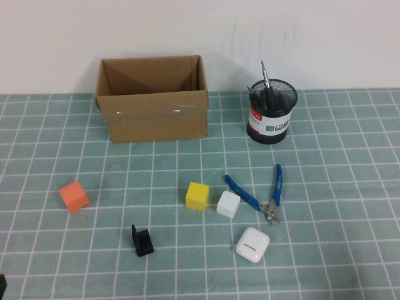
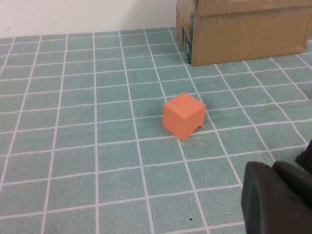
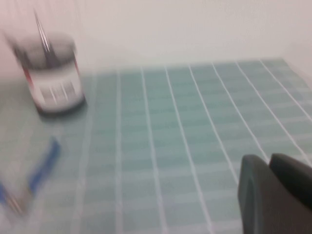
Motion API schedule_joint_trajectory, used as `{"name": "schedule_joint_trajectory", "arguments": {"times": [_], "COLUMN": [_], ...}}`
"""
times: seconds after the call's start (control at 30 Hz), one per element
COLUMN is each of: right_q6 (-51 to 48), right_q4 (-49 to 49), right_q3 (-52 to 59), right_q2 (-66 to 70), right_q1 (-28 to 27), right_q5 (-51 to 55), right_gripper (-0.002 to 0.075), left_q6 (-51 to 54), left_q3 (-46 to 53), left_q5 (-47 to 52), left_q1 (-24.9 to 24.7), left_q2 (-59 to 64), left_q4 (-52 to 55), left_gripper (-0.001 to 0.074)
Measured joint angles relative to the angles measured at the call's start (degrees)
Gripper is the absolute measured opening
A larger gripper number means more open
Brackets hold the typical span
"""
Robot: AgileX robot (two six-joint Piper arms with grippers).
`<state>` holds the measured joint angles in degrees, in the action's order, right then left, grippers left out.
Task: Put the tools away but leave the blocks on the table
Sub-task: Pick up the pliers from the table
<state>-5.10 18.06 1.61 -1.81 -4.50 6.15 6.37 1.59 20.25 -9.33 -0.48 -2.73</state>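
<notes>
Both grippers sit closed and empty: the left gripper (image 2: 275,195) near the orange block (image 2: 183,115), the right gripper (image 3: 273,190) well away from the blue-handled pliers (image 1: 265,190). The right should open wide and approach the handles squarely, sparing the white block (image 1: 229,204).

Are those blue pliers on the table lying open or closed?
Open: the blue pliers lie flat on the table, handles spread in a V, beside the white cube.
</notes>
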Motion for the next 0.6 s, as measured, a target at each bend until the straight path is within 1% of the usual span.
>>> {"name": "schedule_joint_trajectory", "arguments": {"times": [0.13, 0.27, 0.37, 0.4, 0.47, 0.6], "right_q6": [0.3, 0.6, 1.4, 1.4, 1.5, 1.5], "right_q4": [8.2, 10.1, 17.1, 19.0, 19.6, 17.4], "right_q3": [0.0, 0.0, -0.3, -1.1, -4.4, -13.7], "right_q2": [0.0, 0.0, 0.4, 0.9, 3.1, 14.7], "right_q1": [0.0, 0.0, 0.0, 0.0, 0.0, 0.0], "right_q5": [-1.6, -4.0, -3.8, -2.1, 3.2, 13.5], "right_gripper": [-0.0007, -0.0007, -0.0006, -0.0003, -0.0003, -0.0003], "left_q6": [0.1, 0.1, 0.1, 0.1, 0.1, 0.2], "left_q3": [0.0, 0.0, 0.0, 0.0, 0.0, 0.0], "left_q5": [0.0, 0.0, 0.0, 0.0, 0.0, 0.0], "left_q1": [0.0, 0.0, 0.0, 0.0, 0.0, 0.0], "left_q2": [0.0, 0.0, 0.0, 0.0, 0.0, 0.0], "left_q4": [0.0, 0.0, 0.0, 0.0, 0.0, 0.0], "left_gripper": [-0.0003, -0.0003, -0.0003, -0.0003, -0.0003, -0.0003]}}
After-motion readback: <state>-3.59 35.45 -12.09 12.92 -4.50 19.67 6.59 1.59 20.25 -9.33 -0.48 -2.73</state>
